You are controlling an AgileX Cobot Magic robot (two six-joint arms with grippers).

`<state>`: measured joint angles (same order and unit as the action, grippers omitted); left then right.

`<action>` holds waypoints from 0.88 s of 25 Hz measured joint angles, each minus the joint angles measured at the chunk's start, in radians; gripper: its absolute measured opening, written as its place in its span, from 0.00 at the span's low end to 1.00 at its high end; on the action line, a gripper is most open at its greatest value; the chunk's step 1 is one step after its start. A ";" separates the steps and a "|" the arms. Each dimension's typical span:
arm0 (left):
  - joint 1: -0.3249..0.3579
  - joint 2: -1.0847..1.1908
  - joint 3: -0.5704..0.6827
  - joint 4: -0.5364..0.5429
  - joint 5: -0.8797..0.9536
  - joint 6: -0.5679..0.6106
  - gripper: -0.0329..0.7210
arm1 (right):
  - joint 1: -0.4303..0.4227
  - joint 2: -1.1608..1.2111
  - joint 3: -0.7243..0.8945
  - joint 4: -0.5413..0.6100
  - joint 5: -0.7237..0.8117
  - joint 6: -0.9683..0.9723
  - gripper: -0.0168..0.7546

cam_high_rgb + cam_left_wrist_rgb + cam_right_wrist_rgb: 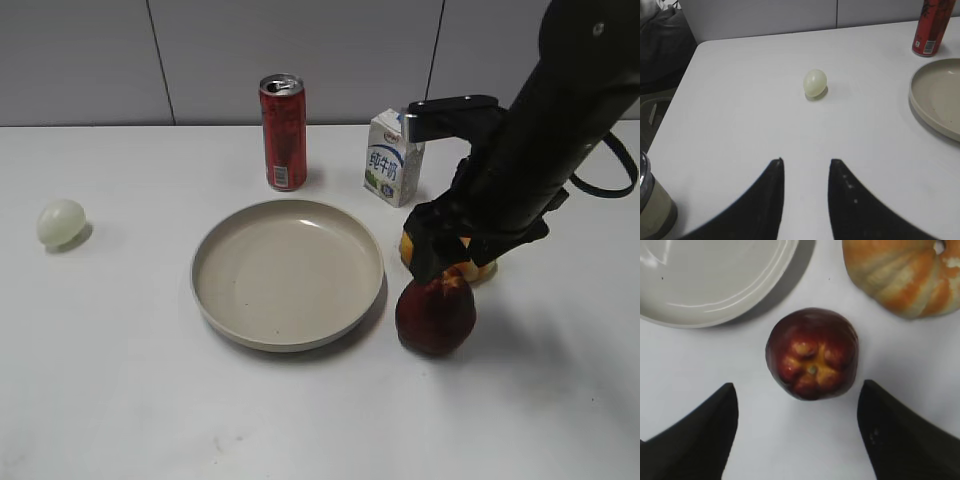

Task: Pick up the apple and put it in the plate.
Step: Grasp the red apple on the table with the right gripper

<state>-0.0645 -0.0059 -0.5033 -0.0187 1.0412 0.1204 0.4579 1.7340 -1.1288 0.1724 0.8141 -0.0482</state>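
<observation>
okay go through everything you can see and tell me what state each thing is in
apple: on the table, not gripped
plate: empty
right gripper: open, over the apple
left gripper: open, holding nothing
red can: upright, top opened
milk carton: upright, closed
pumpkin: resting beside the apple
pale ball: lying alone on the table

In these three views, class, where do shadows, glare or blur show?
Exterior view: the apple and the plate cast soft shadows on the table. Right wrist view: the right gripper is dark and soft-edged, with glare on the plate rim. Left wrist view: the left gripper is blurred and the pale ball sharp.
</observation>
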 joint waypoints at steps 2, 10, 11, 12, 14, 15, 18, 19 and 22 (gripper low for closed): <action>0.000 0.000 0.000 0.000 0.000 0.000 0.36 | 0.002 0.033 -0.007 -0.038 0.000 0.034 0.79; 0.000 0.000 0.000 0.000 0.000 0.000 0.36 | 0.003 0.120 -0.011 -0.054 -0.047 0.058 0.79; 0.000 0.000 0.000 0.000 0.000 0.000 0.36 | 0.003 0.129 -0.012 -0.051 -0.052 0.059 0.79; 0.000 0.000 0.000 0.000 0.000 0.000 0.36 | 0.003 0.136 -0.014 -0.048 -0.055 0.059 0.78; 0.000 0.000 0.000 0.000 0.000 0.000 0.36 | 0.003 0.137 -0.016 -0.048 -0.054 0.059 0.76; 0.000 0.000 0.000 0.000 0.000 0.000 0.36 | 0.003 0.137 -0.018 -0.046 -0.050 0.059 0.76; 0.000 0.000 0.000 0.000 0.000 0.000 0.36 | 0.003 0.140 -0.049 -0.042 0.021 0.060 0.75; 0.000 0.000 0.000 0.000 0.000 0.000 0.36 | 0.003 0.140 -0.071 -0.041 0.056 0.060 0.75; 0.000 0.000 0.000 0.000 0.000 0.000 0.36 | 0.003 0.140 -0.158 -0.034 0.155 0.060 0.75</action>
<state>-0.0645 -0.0059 -0.5033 -0.0187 1.0412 0.1204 0.4612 1.8742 -1.2866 0.1380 0.9691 0.0116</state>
